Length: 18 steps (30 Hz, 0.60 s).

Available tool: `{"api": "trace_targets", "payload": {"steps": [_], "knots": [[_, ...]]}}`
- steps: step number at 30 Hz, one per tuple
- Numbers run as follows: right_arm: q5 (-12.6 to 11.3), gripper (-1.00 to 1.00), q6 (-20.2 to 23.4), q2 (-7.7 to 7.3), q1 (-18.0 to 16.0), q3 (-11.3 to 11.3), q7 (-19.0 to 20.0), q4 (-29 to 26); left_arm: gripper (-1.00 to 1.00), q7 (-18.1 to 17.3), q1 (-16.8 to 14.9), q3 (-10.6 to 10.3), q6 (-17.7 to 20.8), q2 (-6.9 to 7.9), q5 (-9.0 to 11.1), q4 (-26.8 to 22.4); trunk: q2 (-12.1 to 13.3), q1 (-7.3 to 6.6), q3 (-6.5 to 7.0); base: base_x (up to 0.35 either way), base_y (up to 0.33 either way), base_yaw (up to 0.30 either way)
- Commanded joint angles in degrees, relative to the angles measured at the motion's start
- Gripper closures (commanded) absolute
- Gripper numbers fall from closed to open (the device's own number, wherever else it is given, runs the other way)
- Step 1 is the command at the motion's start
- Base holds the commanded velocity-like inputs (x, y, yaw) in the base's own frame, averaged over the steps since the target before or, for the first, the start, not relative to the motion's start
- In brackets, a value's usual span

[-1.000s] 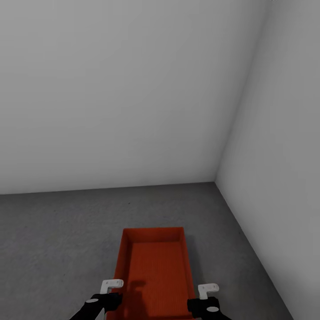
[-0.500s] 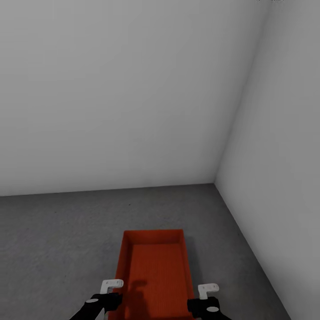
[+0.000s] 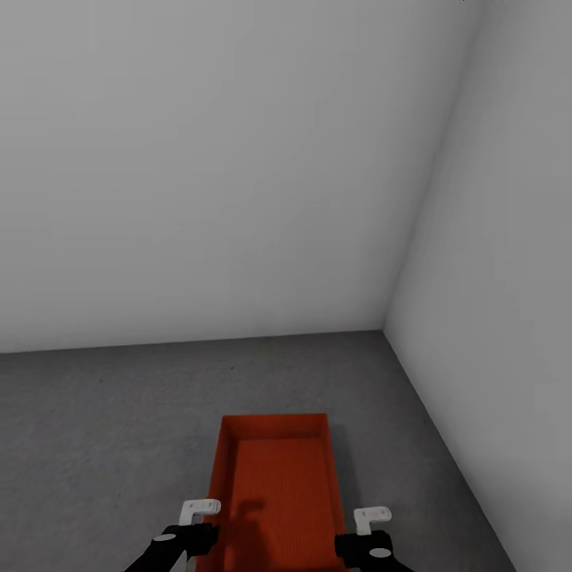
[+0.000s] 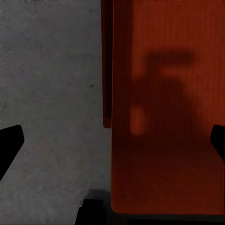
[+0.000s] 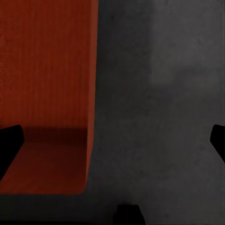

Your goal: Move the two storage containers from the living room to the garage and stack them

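Two storage containers (image 3: 274, 492), one stacked on the other, sit between my two grippers, orange-red and lidless, their long axes running away from me toward the corner of the pale grey walls (image 3: 238, 175). My left gripper (image 3: 191, 520) hangs over the upper one's left long wall and my right gripper (image 3: 367, 528) over its right long wall. In the left wrist view my fingertips (image 4: 10, 140) stand wide apart, one over the floor (image 4: 47, 93) and the other over the upper container's ribbed bottom (image 4: 164, 93), so that gripper is released and straddles the wall without closing on it. In the right wrist view my right gripper's fingertips (image 5: 9, 143) are likewise spread wide across the upper container's wall (image 5: 91, 93), released. Compared with a second ago, the upper container's far edge lies slightly lower in the head view, and the wall-floor line has dropped a little with it; my grippers look unchanged.
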Motion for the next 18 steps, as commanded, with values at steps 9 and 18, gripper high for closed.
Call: {"api": "trace_targets", "payload": {"steps": [9, 18], "knots": [[-0.6, -1.0, -0.16, 0.0, -0.03, 0.49, -0.25, 0.01, -1.0, 0.14, 0.0, 0.11, 0.34, -0.03, 0.09, -0.13, 3.6, -1.99, 1.57, 0.0, 0.0, 0.0], [-0.6, -1.0, -0.16, 0.0, -0.05, 0.49, -0.25, 0.01, -1.0, 0.14, 0.0, 0.11, 0.34, -0.03, 0.09, -0.13, 7.21, -3.96, 3.19, 0.0, 0.0, 0.0]]}}
